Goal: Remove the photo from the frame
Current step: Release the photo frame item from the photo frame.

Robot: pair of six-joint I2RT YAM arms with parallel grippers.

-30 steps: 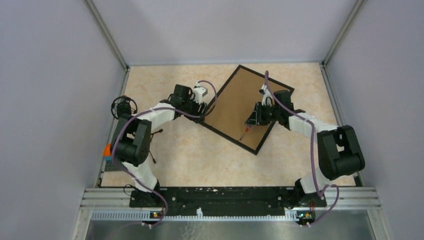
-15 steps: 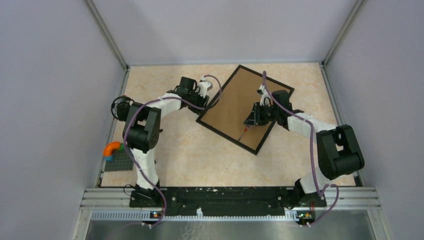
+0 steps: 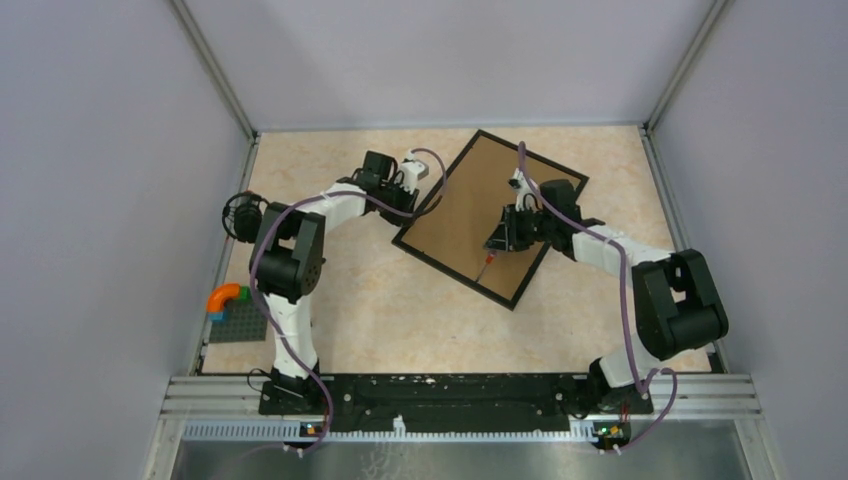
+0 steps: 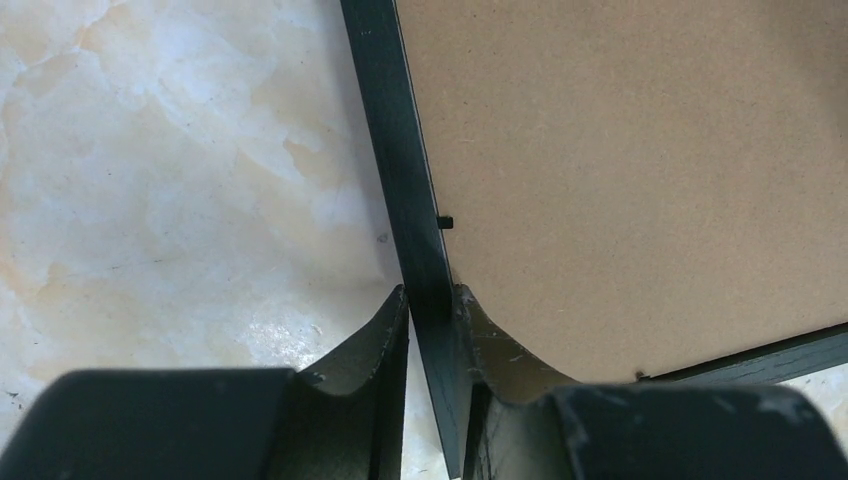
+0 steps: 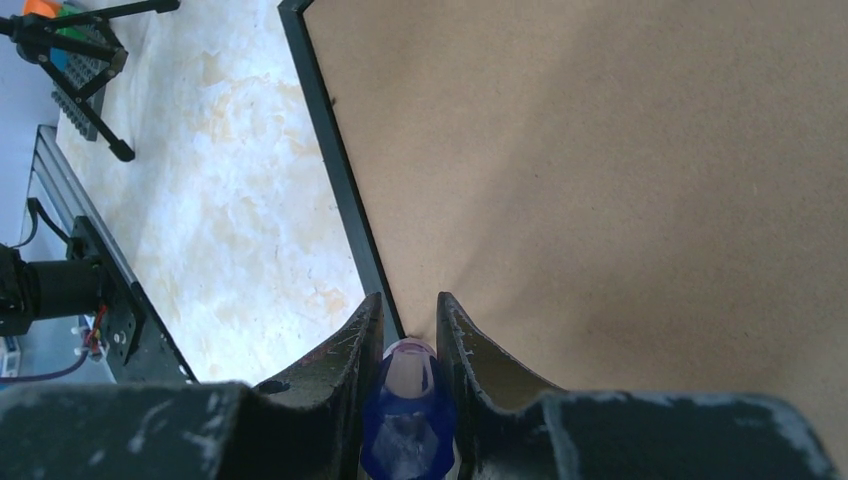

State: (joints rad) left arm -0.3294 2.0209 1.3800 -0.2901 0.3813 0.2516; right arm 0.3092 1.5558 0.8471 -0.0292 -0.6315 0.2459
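A beige marbled tabletop (image 3: 340,300) walled in pale lilac carries the large thin black rectangular picture frame (image 4: 402,170). It lies face down and askew toward the far middle, with its brown fibreboard back (image 3: 475,215) upward. The photo is out of sight, presumably under that board. The frame looks light and stiff, perhaps glazed, so it is best held by a rail. The left gripper (image 4: 432,295) pinches the left rail, a finger on each side. The right gripper (image 5: 408,300) clamps a translucent blue tool handle (image 5: 408,400) over the board. A small black retaining tab (image 4: 445,221) sits on the rail's inner edge. No writing is legible.
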